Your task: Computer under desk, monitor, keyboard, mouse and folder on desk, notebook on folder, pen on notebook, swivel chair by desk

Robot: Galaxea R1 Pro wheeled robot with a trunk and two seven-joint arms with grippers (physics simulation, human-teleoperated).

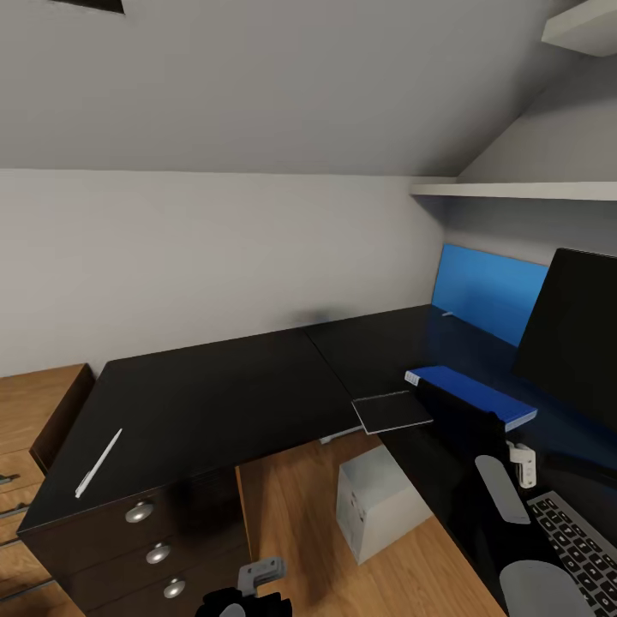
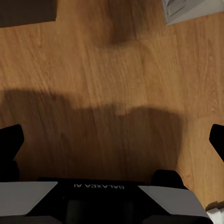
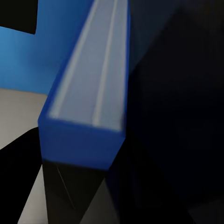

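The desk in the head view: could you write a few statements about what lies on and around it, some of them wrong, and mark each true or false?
1. The white pen lies on the desk, near its left end. True.
2. The pen rests on top of the notebook. False: they lie far apart, and the notebook's cover is bare.
3. The grey computer stands on the desktop. False: it stands on the wood floor by the desk's inner edge.
4. The keyboard lies on the desk near the monitor. True.
5. The left tool is open, above the floor. True.
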